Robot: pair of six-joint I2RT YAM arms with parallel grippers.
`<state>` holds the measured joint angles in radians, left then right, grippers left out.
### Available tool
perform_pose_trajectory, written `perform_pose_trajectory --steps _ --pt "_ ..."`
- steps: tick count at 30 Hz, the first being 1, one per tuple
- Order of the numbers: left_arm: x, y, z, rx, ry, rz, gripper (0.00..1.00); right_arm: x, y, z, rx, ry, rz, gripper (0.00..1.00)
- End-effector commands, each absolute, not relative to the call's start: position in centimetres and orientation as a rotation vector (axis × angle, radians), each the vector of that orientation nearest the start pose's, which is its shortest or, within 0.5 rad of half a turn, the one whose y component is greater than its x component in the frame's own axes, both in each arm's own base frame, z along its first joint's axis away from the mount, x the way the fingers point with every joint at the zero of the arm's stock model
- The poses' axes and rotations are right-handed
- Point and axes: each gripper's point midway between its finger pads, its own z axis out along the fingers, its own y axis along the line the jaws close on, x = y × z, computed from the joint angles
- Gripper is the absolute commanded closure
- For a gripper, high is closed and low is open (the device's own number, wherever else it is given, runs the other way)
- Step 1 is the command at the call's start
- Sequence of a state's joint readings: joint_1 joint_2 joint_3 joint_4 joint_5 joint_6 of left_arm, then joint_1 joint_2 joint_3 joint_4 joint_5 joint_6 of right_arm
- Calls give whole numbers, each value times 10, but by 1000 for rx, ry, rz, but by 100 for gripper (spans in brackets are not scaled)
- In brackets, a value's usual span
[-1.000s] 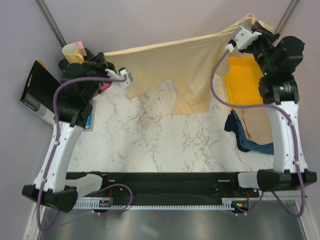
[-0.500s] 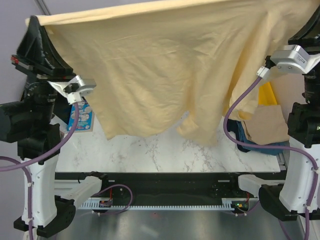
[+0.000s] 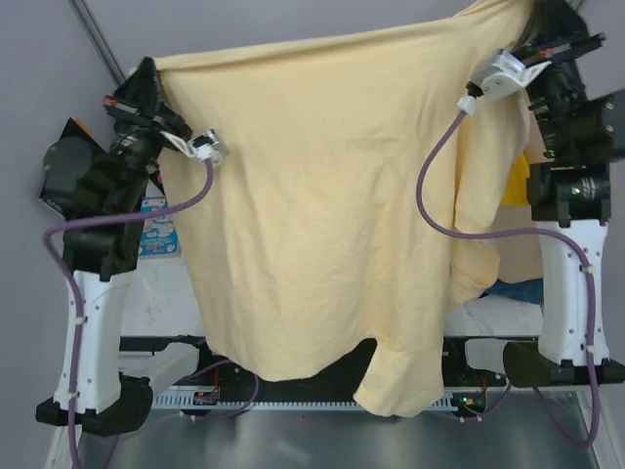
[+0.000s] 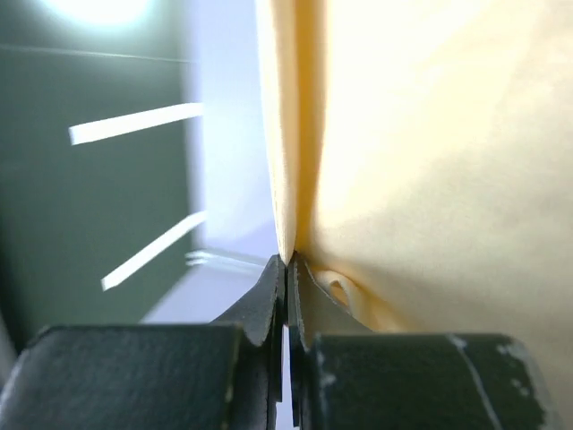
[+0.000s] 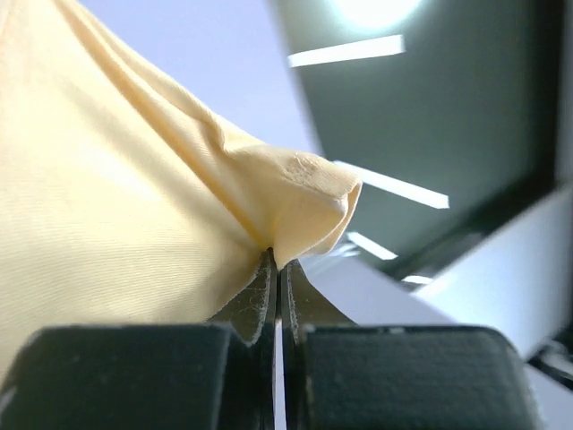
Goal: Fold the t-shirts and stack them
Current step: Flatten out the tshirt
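A large pale cream t-shirt [image 3: 322, 195] hangs spread in the air between my two grippers and hides most of the table. My left gripper [image 3: 148, 70] is shut on its upper left corner. In the left wrist view the jaws [image 4: 286, 262] pinch a folded fabric edge [image 4: 403, 134]. My right gripper [image 3: 543, 18] is shut on the upper right corner. In the right wrist view the jaws [image 5: 276, 255] pinch a bunched corner of the shirt [image 5: 134, 179]. The shirt's lower hem [image 3: 391, 396] hangs past the table's near edge.
A yellow tray [image 3: 518, 181] shows partly behind the shirt at the right, with a dark blue garment [image 3: 510, 288] below it. A black box [image 3: 61, 168] and a blue card [image 3: 156, 233] lie at the left. A strip of marble table [image 3: 161, 303] shows at the left.
Both arms lifted the shirt from the far side of the table high toward the camera. They have since drawn back a little, and the shirt now hangs full length.
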<state>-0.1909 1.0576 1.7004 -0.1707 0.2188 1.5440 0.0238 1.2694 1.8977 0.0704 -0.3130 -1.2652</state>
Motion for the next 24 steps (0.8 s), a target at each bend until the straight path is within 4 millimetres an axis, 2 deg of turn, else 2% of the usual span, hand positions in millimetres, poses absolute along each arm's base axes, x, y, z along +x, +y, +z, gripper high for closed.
perform_pose_trajectory --steps 1,3,4,5,6,7,9,10,11,13,14,15,16,17,20,21,22,23,24 --pt "375 -39 477 1466 974 1010 98 421 17 587 -963 892 -859 100" --pt "393 -33 440 1541 1035 991 98 457 22 529 -1049 984 -786 100" --pt "410 -32 406 1607 1094 959 98 468 24 510 -1081 1002 -778 100" --pt "416 -29 392 1648 1108 969 98 484 23 474 -1122 1059 -750 100" --pt "425 -21 376 1676 1147 966 98 492 23 457 -1147 1081 -744 100" --pt "436 -19 350 1730 1185 947 98 498 25 443 -1168 1099 -736 100" --pt "448 -12 326 1801 1215 951 98 513 30 398 -1233 1156 -697 100" --pt "453 -10 316 1832 1223 958 98 518 33 382 -1258 1175 -682 100" --pt "464 -9 296 1878 1240 945 98 524 36 355 -1313 1197 -672 100" --pt "480 -2 286 1896 1267 986 98 529 44 327 -1383 1212 -672 100" --pt "492 1 270 1918 1283 995 98 534 46 308 -1415 1235 -663 100" --pt "500 10 262 1928 1323 1044 98 537 48 304 -1421 1234 -665 100" --pt "512 14 267 1903 1312 1101 98 543 53 292 -1429 1250 -648 100" --pt "522 16 251 1925 1333 1106 98 548 53 293 -1412 1261 -659 100" --pt "542 19 254 1877 1306 1193 98 562 57 285 -1380 1305 -665 98" --pt "548 17 248 1884 1297 1198 98 568 58 292 -1346 1280 -690 97" --pt "552 17 244 1885 1287 1210 98 572 62 288 -1344 1279 -694 96" --pt "560 15 253 1837 1244 1262 98 574 64 286 -1337 1272 -702 91" --pt "567 13 248 1829 1232 1285 98 578 62 297 -1292 1240 -750 89"
